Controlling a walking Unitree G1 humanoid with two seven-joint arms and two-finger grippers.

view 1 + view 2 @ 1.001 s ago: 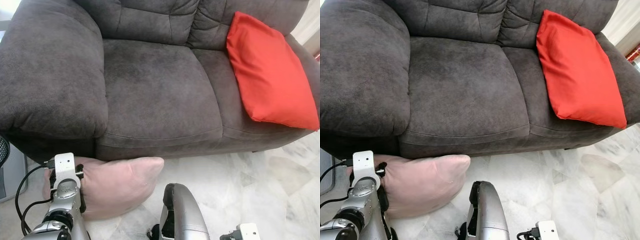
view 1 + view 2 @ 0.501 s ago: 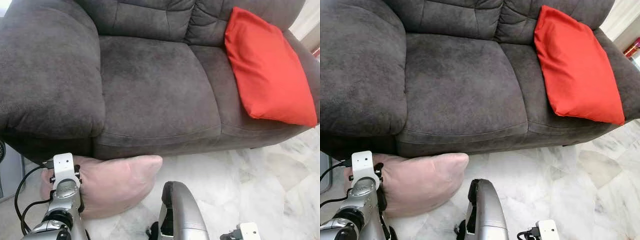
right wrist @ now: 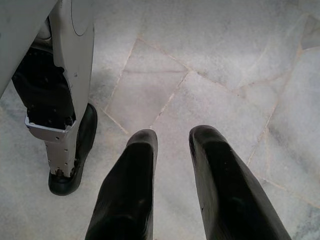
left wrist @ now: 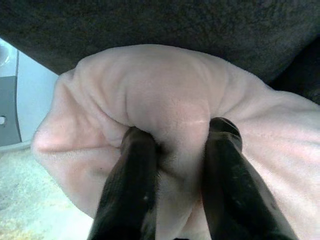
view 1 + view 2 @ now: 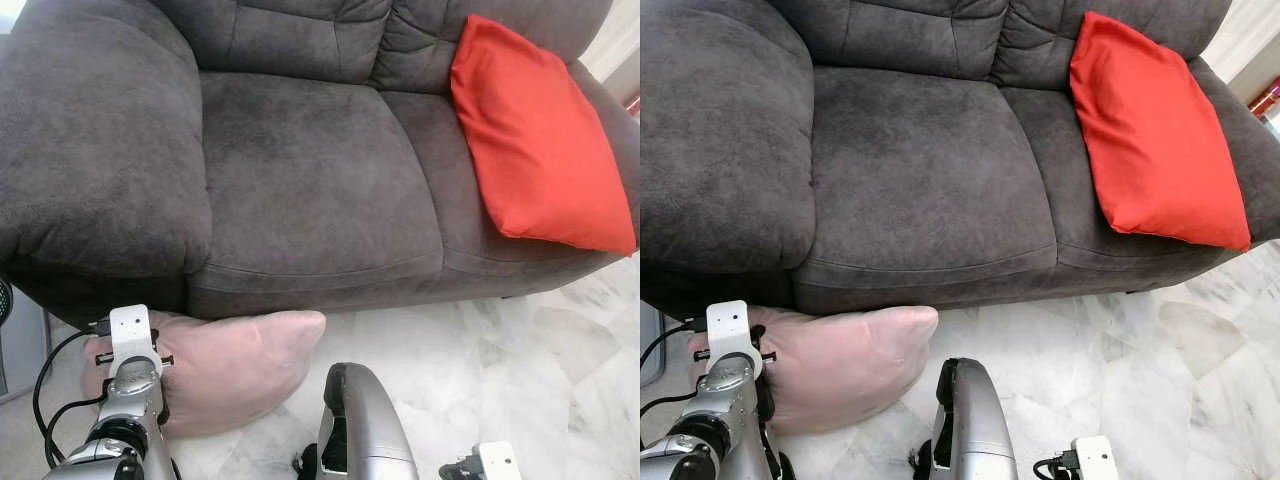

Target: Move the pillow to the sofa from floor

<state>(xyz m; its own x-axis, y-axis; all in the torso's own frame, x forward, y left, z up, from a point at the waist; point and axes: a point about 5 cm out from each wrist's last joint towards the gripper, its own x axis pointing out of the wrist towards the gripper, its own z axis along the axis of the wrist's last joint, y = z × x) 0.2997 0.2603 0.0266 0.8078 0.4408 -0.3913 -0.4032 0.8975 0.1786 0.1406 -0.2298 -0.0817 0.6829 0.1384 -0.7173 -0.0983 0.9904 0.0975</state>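
Pink pillow (image 5: 235, 368) lies on the marble floor (image 5: 500, 360), pressed against the base of the dark grey sofa (image 5: 310, 190), under its left armrest (image 5: 95, 150). One corner of the pillow points toward the middle of the floor; the rest bulges back under the sofa's front edge.

Left gripper (image 4: 172, 150) is clamped on the pillow's left end. Its two black fingers (image 4: 132, 185) sit close together with a thick fold of pink fabric bunched up between them; the fabric swells out above the fingertips. In the head views the left arm (image 5: 125, 400) comes up from the bottom left corner, its white wrist block touching the pillow's left end, a black cable looping beside it.

Right gripper (image 3: 170, 145) hangs low over bare marble tile, holding nothing. Its fingers (image 3: 132, 185) stand a small gap apart, tile visible between them. Beside it stands part of the robot's own leg (image 3: 65, 100), silver shell with a black foot on the floor.

Sofa seat: two cushions, the left one bare. A red cushion (image 5: 535, 140) leans at the right end, resting on the right seat cushion and against the backrest, well apart from the pink pillow.
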